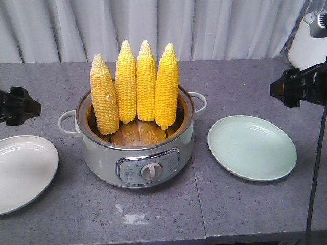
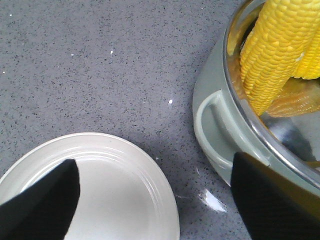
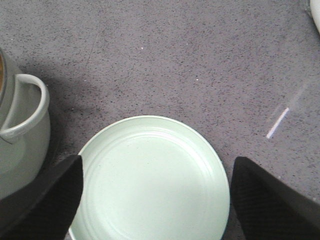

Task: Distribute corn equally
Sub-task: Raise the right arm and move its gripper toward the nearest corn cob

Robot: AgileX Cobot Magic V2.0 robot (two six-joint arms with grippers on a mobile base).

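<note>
Several yellow corn cobs (image 1: 135, 84) stand upright, tips up, in a pale green electric pot (image 1: 138, 158) at the table's middle. In the left wrist view one corn cob (image 2: 277, 47) leans inside the pot's rim (image 2: 220, 125). A white plate (image 1: 23, 171) lies left of the pot and a pale green plate (image 1: 252, 147) right of it; both hold nothing. My left gripper (image 2: 157, 200) hovers open over the white plate's (image 2: 110, 195) right edge. My right gripper (image 3: 155, 197) hangs open over the green plate (image 3: 150, 180).
The grey table's front edge (image 1: 204, 239) runs along the bottom. A white appliance (image 1: 309, 43) stands at the back right. A grey curtain (image 1: 153, 25) hangs behind the table. The pot's side handle (image 3: 25, 107) lies left of the green plate.
</note>
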